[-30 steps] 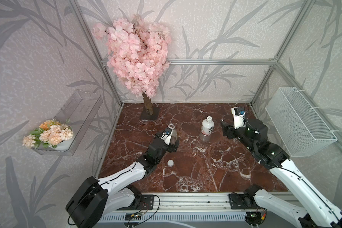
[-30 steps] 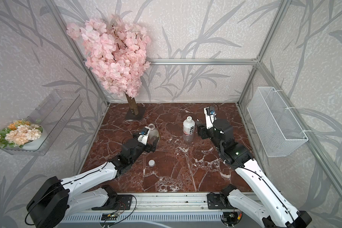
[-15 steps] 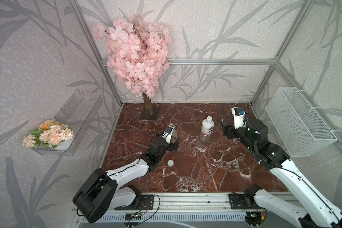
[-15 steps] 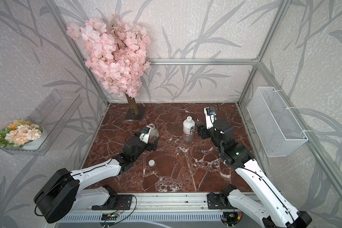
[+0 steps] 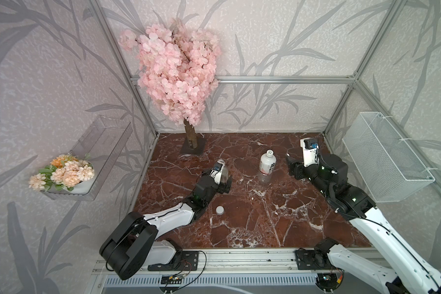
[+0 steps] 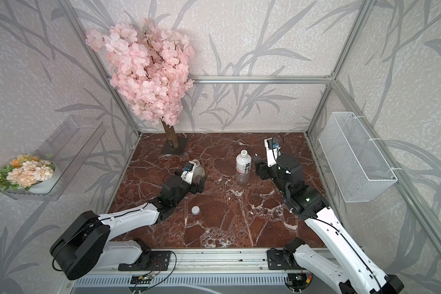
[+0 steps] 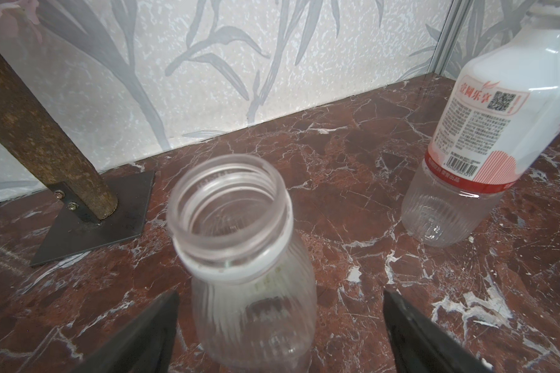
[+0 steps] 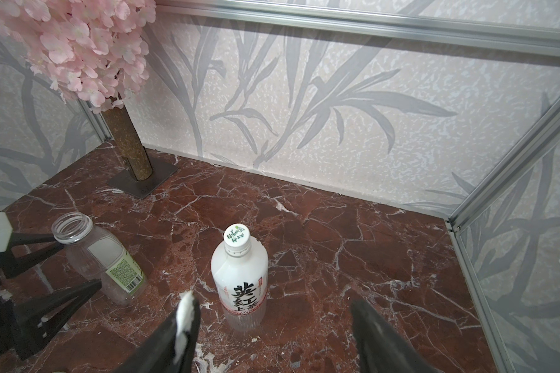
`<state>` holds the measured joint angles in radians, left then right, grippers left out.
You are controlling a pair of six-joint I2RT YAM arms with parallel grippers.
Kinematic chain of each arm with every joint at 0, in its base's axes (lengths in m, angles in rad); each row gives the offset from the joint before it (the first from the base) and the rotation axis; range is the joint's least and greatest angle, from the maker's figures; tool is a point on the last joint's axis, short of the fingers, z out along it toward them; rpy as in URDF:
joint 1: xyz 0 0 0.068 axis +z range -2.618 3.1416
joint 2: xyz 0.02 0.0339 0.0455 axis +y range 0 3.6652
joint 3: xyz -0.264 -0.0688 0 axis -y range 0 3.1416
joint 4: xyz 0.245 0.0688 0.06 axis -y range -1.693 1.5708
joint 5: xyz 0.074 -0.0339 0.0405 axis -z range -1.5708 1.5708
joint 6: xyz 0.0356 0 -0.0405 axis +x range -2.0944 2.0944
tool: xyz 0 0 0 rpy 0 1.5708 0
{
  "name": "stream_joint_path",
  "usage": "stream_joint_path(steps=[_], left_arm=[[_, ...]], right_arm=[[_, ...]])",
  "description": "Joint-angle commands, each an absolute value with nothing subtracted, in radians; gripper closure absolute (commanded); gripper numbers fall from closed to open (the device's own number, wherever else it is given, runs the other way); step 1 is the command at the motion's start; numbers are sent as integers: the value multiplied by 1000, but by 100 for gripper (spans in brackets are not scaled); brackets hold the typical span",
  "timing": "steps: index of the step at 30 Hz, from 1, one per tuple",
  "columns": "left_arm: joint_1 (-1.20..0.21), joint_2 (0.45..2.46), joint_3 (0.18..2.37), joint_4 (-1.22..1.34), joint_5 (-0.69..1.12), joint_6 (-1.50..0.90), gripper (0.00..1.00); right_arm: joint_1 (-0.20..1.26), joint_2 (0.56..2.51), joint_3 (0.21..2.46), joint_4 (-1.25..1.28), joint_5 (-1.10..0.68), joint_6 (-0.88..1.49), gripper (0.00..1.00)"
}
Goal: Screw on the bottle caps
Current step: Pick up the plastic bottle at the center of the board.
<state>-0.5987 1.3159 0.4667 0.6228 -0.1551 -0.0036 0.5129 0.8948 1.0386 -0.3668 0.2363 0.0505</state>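
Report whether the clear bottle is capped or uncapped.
Uncapped. The clear bottle shows a bare, open threaded mouth; a plain white cap lies loose on the marble table.

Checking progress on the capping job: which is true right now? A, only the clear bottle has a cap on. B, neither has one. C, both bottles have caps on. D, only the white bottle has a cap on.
D: the white bottle wears its printed cap, while the clear bottle has an open mouth and a plain cap lies loose on the table.
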Motion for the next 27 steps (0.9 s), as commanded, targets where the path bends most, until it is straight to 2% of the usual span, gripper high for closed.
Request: stream_joint_path(steps=[1, 27], left_arm=[[-590, 1332, 491, 660, -145, -21, 0], [-572, 1409, 479, 764, -160, -52, 0]], right_arm=[[508, 876, 1033, -353, 255, 40, 23], [507, 867, 1016, -347, 259, 26, 23]])
